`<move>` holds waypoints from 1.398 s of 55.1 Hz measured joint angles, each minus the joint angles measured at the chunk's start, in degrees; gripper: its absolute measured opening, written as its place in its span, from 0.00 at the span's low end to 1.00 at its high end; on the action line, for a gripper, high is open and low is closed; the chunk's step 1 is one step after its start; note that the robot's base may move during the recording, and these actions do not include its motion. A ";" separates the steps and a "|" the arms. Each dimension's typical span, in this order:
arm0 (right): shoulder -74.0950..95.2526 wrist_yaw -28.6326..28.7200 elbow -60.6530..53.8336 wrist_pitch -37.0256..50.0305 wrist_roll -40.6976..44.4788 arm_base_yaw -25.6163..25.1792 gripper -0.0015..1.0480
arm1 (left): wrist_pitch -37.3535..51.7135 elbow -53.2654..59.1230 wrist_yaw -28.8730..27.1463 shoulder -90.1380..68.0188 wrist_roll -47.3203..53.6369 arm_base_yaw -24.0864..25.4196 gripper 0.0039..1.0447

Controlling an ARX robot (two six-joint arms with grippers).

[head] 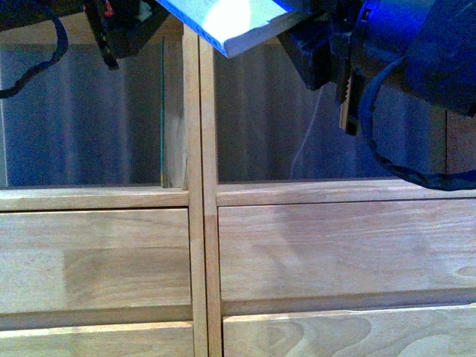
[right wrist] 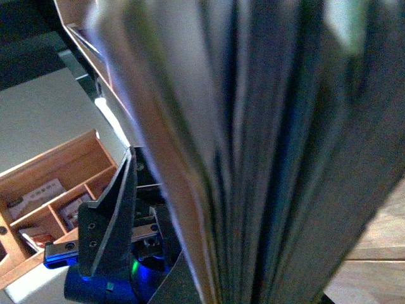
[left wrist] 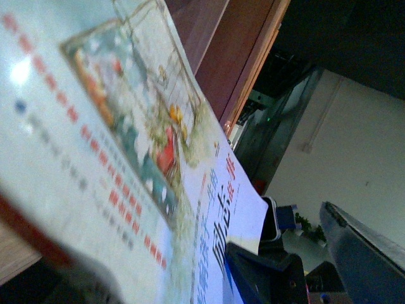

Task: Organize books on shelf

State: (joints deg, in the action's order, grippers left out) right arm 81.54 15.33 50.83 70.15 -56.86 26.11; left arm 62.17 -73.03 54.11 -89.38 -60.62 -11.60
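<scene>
My right gripper (head: 327, 52) is shut on a book (head: 238, 26) and holds it tilted at the top of the front view, over the shelf's central divider (head: 201, 149). In the right wrist view the book's page edges (right wrist: 253, 139) fill the frame, with one dark finger (right wrist: 107, 221) beside them. My left gripper (head: 119, 33) is open at the top left. In the left wrist view the book's illustrated cover with red print (left wrist: 126, 139) lies against one of its fingers (left wrist: 266, 278). A slim teal-edged book (head: 163, 111) stands upright in the left compartment against the divider.
The shelf has plain drawer fronts (head: 97, 260) below the open compartments. A white cable (head: 305, 149) hangs at the back of the right compartment. A small wooden organizer with booklets (right wrist: 57, 190) shows in the right wrist view.
</scene>
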 joint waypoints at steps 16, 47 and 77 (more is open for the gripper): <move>-0.07 2.89 0.68 0.17 -1.38 2.93 0.16 | 8.41 1.46 -1.53 -0.04 -4.57 0.04 0.21; -14.12 3.58 -0.37 -19.93 12.63 -10.84 0.93 | -15.54 5.51 -14.36 8.96 15.80 12.55 0.06; -35.28 -8.15 -9.49 -49.75 62.55 -15.72 0.93 | -30.84 -12.11 -34.29 -5.60 52.50 16.98 0.06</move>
State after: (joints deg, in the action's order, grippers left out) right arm 46.26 7.18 41.34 20.40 5.69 10.39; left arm 31.33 -85.14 19.81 -94.98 -8.12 5.39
